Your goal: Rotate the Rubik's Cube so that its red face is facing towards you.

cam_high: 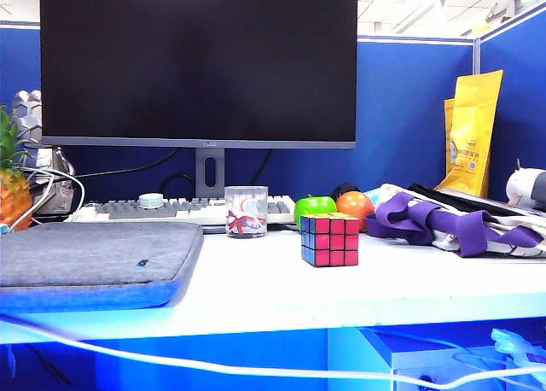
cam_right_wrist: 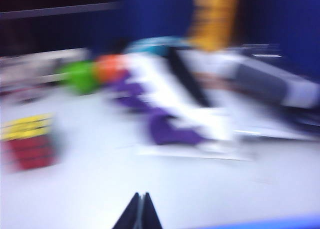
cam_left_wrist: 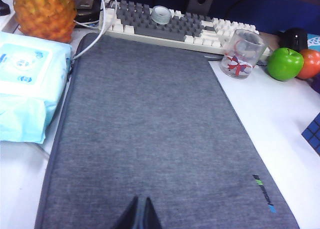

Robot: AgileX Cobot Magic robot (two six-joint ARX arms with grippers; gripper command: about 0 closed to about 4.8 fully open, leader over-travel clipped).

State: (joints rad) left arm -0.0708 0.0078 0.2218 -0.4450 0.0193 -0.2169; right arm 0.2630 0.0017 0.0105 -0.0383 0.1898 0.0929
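The Rubik's Cube [cam_high: 329, 240] stands on the white table, in front of the fruit. Its red face [cam_high: 336, 241] looks toward the exterior camera, a blue side shows to the left and yellow lies on top. The right wrist view, blurred, shows the cube [cam_right_wrist: 29, 141] with red side and yellow top, well away from my right gripper [cam_right_wrist: 140, 195], which is shut and empty above bare table. A blue corner of the cube [cam_left_wrist: 313, 133] peeks into the left wrist view. My left gripper [cam_left_wrist: 142, 200] is shut and empty over the grey sleeve [cam_left_wrist: 150, 139]. Neither gripper shows in the exterior view.
A glass cup [cam_high: 246, 211], green apple [cam_high: 315, 207] and orange fruit [cam_high: 355, 208] stand behind the cube. A keyboard [cam_high: 183, 209] and monitor [cam_high: 198, 62] lie further back. Purple-and-white cloth [cam_high: 461, 224] and a yellow bag [cam_high: 472, 135] sit right; pineapple [cam_left_wrist: 45, 11] and wipes pack [cam_left_wrist: 27, 84] left.
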